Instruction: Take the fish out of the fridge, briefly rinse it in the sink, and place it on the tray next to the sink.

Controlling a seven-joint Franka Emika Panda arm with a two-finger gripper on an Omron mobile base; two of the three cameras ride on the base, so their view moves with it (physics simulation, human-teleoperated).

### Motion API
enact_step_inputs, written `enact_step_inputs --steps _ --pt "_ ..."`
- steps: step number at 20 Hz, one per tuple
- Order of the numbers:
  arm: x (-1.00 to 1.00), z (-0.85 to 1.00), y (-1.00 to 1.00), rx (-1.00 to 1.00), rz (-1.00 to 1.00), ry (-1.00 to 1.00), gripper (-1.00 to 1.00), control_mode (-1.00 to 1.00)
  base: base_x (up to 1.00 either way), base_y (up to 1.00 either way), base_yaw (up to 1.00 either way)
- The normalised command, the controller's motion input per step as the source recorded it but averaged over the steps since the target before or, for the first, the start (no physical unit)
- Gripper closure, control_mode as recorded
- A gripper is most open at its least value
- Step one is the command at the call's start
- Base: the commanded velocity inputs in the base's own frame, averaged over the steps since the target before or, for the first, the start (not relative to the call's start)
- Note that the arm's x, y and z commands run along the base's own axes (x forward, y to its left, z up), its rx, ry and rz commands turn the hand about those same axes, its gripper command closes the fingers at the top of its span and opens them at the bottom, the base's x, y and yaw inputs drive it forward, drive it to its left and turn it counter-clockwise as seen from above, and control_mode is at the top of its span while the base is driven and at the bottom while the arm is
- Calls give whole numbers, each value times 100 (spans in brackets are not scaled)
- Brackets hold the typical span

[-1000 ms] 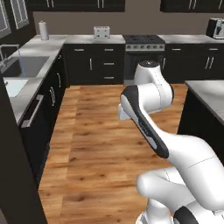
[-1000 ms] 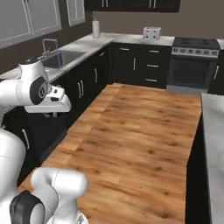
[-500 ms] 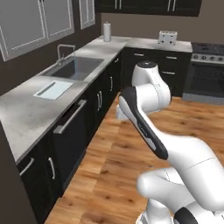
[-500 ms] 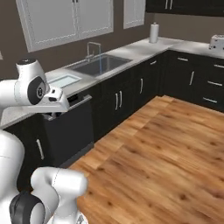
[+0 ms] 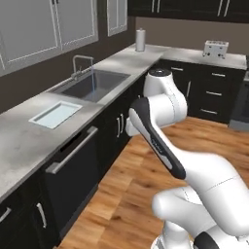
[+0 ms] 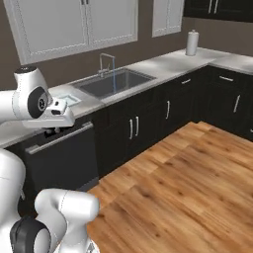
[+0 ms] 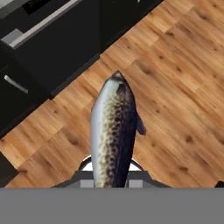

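Observation:
In the hand view the fish (image 7: 114,131), dark with a pale speckled flank, stands out lengthwise from my gripper (image 7: 111,171), which is shut on its lower end above the wooden floor. My hand (image 6: 51,129) hangs in front of the black dishwasher. The sink (image 5: 92,85) (image 6: 116,83) lies in the grey counter, with a blue stream running from its faucet (image 6: 106,62). The pale tray (image 5: 56,114) (image 6: 69,100) rests on the counter beside the sink, just behind my arm in the right base view. The fridge is out of view.
Black cabinets and a dishwasher (image 5: 73,175) front the counter. A paper towel roll (image 5: 140,40) (image 6: 192,43) stands in the far corner, and a toaster (image 5: 216,48) sits on the back counter. Open wooden floor (image 6: 188,188) spreads to the right.
The whole picture has shifted: the base has swung and driven toward the sink counter, which now looks nearer and larger. The arm keeps its pose.

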Motion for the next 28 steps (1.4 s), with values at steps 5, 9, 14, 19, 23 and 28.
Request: enact_step_inputs --steps 5,9,14,19,23,28 --pt "0 0 0 0 0 0 100 100 100 -100 9" --pt "0 0 0 0 0 0 100 100 100 -100 2" --pt "0 0 0 0 0 0 100 100 100 -100 2" --pt "0 0 0 0 0 0 100 100 100 -100 4" --pt "0 0 0 0 0 0 100 100 100 -100 7" --pt "0 0 0 0 0 0 100 100 100 -94 20"
